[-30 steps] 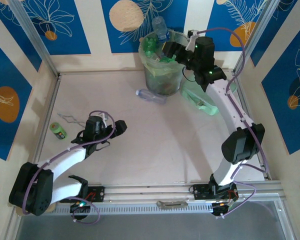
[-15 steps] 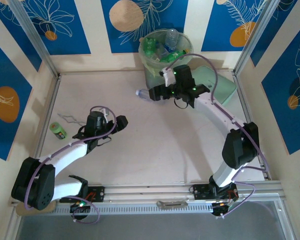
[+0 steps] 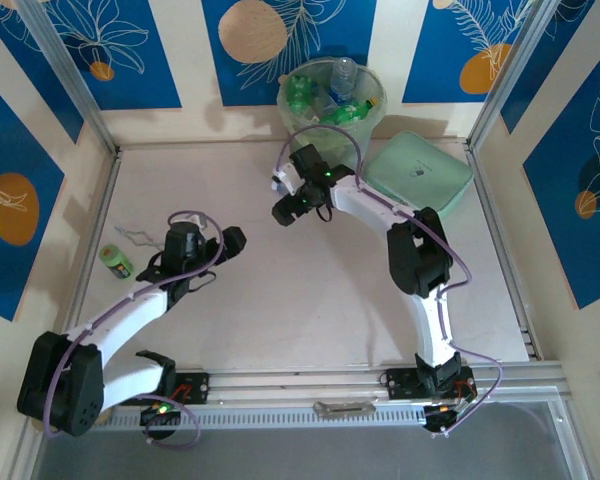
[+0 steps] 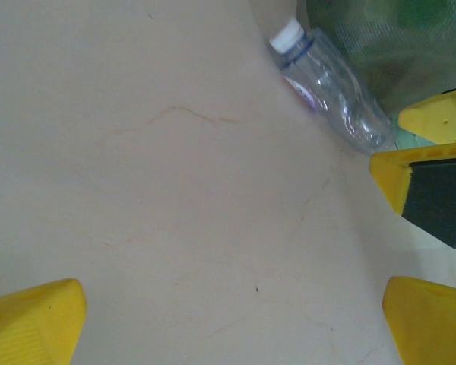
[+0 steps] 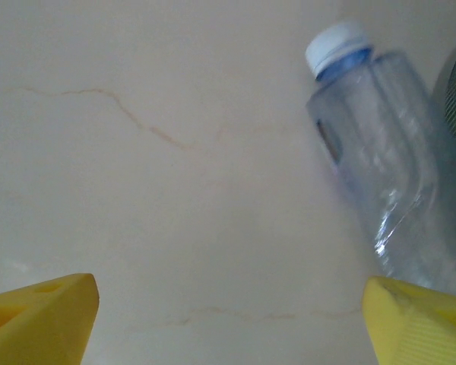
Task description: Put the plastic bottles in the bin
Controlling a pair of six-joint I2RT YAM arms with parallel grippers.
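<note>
The right gripper [image 5: 228,323] hangs low over the table [image 3: 310,310], its yellow fingers spread wide with nothing between them. The clear bottle [image 5: 380,175], white-capped and lying on its side, sits off toward one finger instead of centred, just beside the bin [image 3: 283,100]. A good grasp probably means shifting sideways until the bottle's body lies between both fingers, then closing across its middle without nudging the bin wall. The left gripper [image 3: 228,242], also spread wide, waits close by.
</note>
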